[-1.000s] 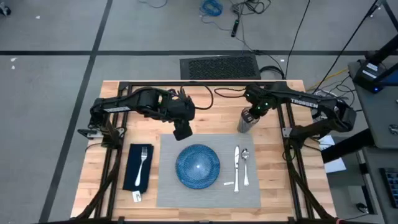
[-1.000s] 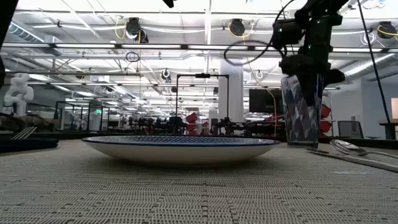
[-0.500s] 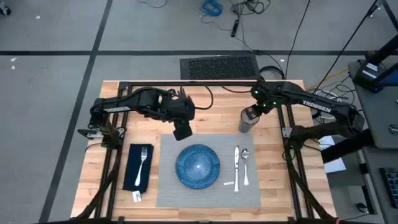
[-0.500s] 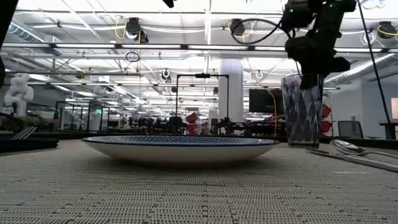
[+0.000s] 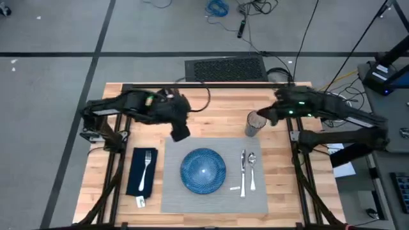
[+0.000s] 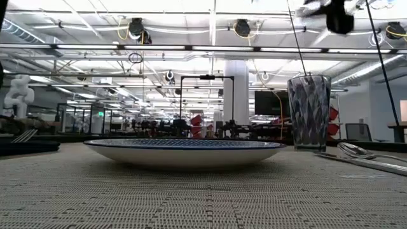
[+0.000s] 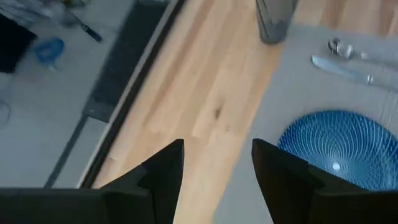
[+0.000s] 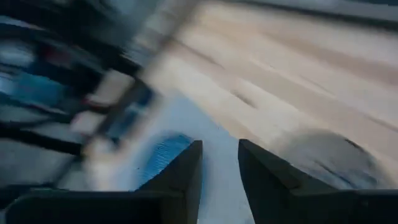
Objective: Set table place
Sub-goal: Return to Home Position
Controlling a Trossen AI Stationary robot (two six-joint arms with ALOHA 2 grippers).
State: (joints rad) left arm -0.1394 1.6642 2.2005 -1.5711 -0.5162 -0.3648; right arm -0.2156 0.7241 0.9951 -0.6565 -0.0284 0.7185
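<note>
Retreat logged: your right gripper (image 5: 267, 116), parted and empty, had drawn off the glass (image 5: 255, 125) standing by the top-right corner of the placemat (image 5: 192, 198); left gripper (image 5: 181, 131), also parted, pulled back; setting looked complete.

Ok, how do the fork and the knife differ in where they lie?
The fork lies on the navy napkin, off the grey placemat, on the left arm's side of the blue plate; the knife lies straight on the placemat, on the right arm's side. The fork lies alone; the knife has the spoon close beside it. Both are silver and lie parallel.
</note>
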